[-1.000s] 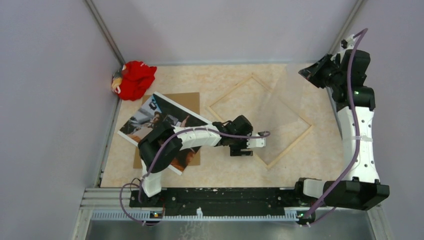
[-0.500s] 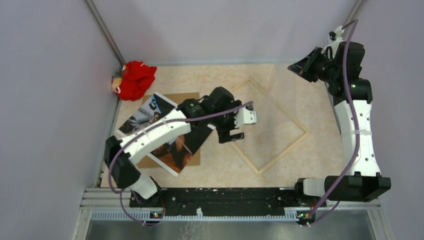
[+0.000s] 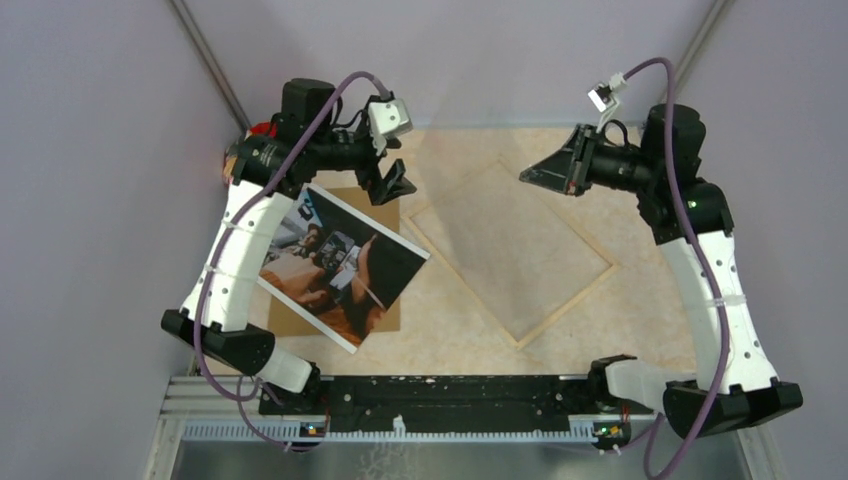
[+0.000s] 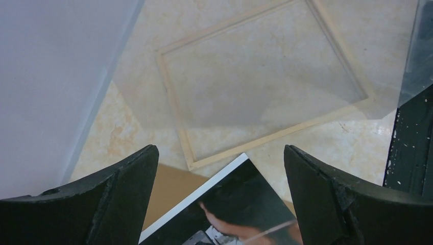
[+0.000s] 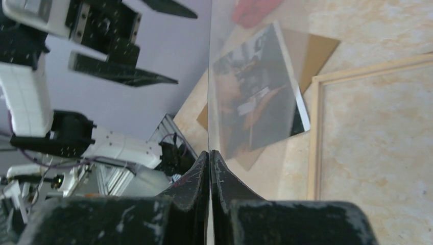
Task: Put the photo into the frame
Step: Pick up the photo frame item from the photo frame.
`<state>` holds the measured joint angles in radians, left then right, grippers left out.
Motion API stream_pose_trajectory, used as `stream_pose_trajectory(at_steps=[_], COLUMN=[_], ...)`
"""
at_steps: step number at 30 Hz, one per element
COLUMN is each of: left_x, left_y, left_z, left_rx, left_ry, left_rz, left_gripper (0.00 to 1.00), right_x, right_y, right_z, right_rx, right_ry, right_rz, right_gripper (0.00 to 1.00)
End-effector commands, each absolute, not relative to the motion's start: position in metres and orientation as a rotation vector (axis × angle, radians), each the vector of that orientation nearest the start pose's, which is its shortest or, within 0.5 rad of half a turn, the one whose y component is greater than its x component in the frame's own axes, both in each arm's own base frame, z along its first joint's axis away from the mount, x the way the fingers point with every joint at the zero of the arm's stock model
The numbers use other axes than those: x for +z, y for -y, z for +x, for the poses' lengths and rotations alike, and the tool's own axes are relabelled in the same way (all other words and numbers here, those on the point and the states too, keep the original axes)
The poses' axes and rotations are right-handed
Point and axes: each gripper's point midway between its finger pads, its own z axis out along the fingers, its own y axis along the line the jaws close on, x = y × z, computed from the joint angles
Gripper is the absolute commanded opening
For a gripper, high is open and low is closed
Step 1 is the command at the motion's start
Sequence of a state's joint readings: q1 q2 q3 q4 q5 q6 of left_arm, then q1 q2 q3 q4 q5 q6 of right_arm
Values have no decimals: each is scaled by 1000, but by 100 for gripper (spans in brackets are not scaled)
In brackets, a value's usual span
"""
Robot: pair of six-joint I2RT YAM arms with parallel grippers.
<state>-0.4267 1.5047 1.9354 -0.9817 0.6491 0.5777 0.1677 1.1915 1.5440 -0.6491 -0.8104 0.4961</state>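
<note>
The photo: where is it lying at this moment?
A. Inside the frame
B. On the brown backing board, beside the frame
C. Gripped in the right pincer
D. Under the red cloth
B: the top view shows the photo lying face up on the brown backing board, while the frame beside it has only table showing inside.

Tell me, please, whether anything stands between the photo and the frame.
Yes: a clear sheet, pinched in the shut right gripper, hangs over the frame. The photo lies beside it, with nothing else between.
</note>
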Motion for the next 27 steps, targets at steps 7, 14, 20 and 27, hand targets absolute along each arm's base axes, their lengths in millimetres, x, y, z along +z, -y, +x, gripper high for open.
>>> stream_pose_trajectory(at_steps=[7, 14, 20, 27], left_x=[357, 343, 331, 322], left_y=[183, 183, 184, 189], left_z=[297, 276, 268, 265], left_rx=[-762, -949, -980, -1039], left_ry=[-1584, -1571, -1545, -1514], left_rz=[1367, 1408, 1432, 1435], left_gripper=[99, 98, 97, 71], right_x=[404, 388, 382, 365], right_y=[-230, -249, -248, -250], right_z=[201, 192, 193, 206], right_rx=[1320, 1334, 1304, 1270], right_ry=[-1777, -1774, -1779, -1834], right_rz=[-720, -838, -861, -841], right_gripper=[0, 0, 0, 0])
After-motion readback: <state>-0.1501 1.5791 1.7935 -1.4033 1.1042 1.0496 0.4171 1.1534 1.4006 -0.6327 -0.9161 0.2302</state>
